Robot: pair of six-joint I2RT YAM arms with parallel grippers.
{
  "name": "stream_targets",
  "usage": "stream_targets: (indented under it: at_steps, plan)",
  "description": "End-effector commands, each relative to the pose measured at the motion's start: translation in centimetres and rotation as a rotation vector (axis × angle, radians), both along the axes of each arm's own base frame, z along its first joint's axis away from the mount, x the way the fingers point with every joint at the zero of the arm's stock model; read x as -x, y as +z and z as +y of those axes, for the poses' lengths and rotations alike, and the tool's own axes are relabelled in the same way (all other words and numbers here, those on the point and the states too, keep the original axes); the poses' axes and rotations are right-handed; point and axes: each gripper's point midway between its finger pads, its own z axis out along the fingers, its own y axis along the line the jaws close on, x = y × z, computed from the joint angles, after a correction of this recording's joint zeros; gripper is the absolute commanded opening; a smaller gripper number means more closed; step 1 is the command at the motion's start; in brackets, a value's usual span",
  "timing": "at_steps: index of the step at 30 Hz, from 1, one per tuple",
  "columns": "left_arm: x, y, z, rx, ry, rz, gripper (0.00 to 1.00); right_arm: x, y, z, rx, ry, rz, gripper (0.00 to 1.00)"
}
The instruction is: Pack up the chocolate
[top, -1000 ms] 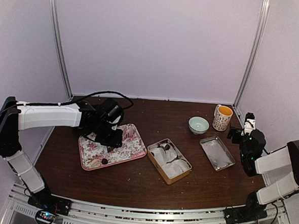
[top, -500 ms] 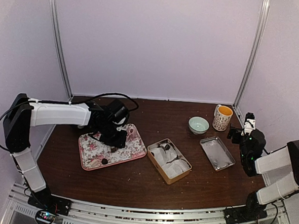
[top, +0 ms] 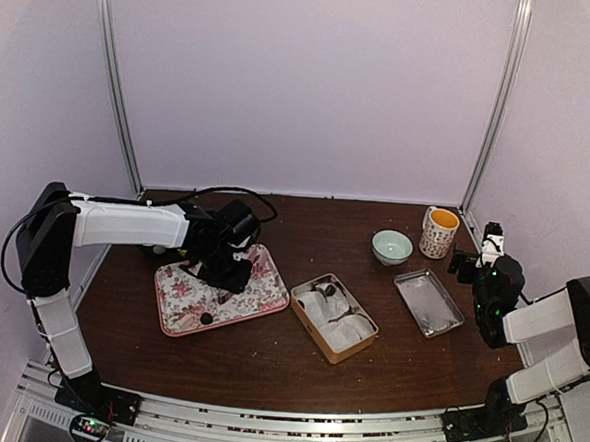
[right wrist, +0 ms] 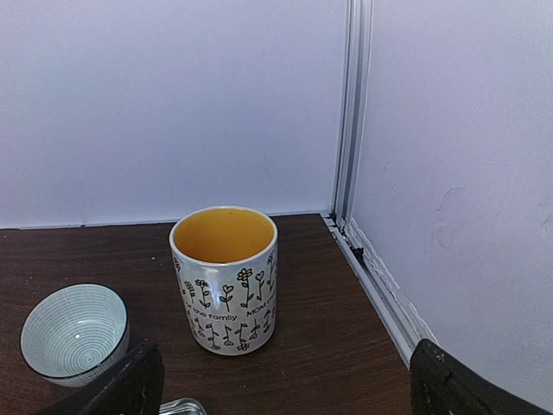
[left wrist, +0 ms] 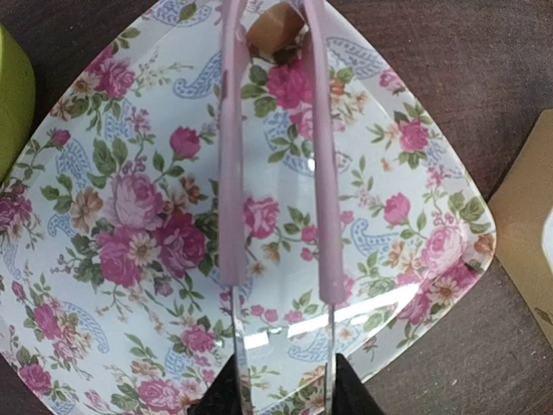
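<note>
My left gripper (top: pixel 228 268) (left wrist: pixel 281 391) hangs over the floral tray (top: pixel 180 299) (left wrist: pixel 130 259), shut on the metal ends of the pink tongs (left wrist: pixel 232 173). The tongs' arms point away from me, and their tips pinch a tan lump of chocolate (left wrist: pixel 275 30) above the tray's far part. One dark chocolate (top: pixel 207 319) lies on the tray's near side. Another dark one (top: pixel 328 290) sits in the tan box (top: pixel 305 324) lined with white paper cups. My right gripper (top: pixel 478 254) (right wrist: pixel 289 391) stands open at the far right, holding nothing.
A flower-print mug with a yellow inside (top: pixel 439 232) (right wrist: pixel 226 277) and a small pale green bowl (top: pixel 392 246) (right wrist: pixel 73 333) stand at the back right. A metal tray (top: pixel 427 302) lies beside the box. Something green (left wrist: pixel 13 104) borders the floral tray.
The left arm has shifted a little to the right over the floral tray, carrying the tongs. The right arm has stayed still.
</note>
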Motion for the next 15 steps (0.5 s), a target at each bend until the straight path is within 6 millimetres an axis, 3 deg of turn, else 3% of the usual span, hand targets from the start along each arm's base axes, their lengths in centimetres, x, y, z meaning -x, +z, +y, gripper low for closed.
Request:
stream_targets:
  at_steps: [1, 10, 15]
  plan:
    - [-1.3, 0.8, -0.1, -0.013, 0.0, -0.036, 0.3, -0.3, 0.7, -0.2, -0.005, -0.004, -0.021, 1.0]
    - [-1.3, 0.7, 0.1, -0.031, -0.001, -0.033, 0.24, -0.3, 0.7, -0.2, -0.005, -0.003, -0.02, 1.0]
    - [-1.0, 2.2, 0.3, -0.016, -0.001, -0.049, 0.23, -0.3, 0.8, -0.2, -0.005, -0.003, -0.021, 1.0]
